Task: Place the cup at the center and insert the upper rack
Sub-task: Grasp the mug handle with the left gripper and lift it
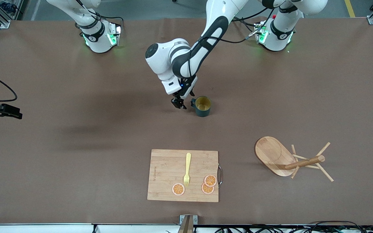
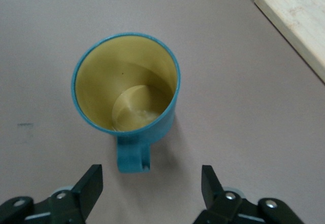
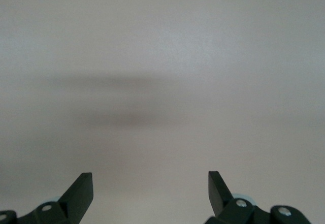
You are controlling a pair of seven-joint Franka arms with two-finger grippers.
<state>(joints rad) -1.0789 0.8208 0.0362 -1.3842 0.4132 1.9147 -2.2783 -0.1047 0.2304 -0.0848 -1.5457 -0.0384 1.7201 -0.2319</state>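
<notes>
The dark teal cup [image 1: 202,106] stands upright on the brown table near its middle, with its yellow inside showing. My left gripper [image 1: 180,104] is open and empty, low beside the cup's handle, toward the right arm's end. In the left wrist view the cup [image 2: 127,87] shows with its handle pointing at the gap of my left gripper [image 2: 152,188], and the fingers are clear of it. The wooden mug tree [image 1: 290,158] stands upright near the left arm's end, nearer the front camera. My right gripper [image 1: 15,114] waits open and empty at the right arm's end, over bare table [image 3: 151,191].
A bamboo cutting board [image 1: 183,174] lies nearer the front camera than the cup, with a yellow fork [image 1: 187,170] and three orange slices [image 1: 208,184] on it. Its corner shows in the left wrist view [image 2: 299,16]. The table mat [image 1: 76,145] is brown.
</notes>
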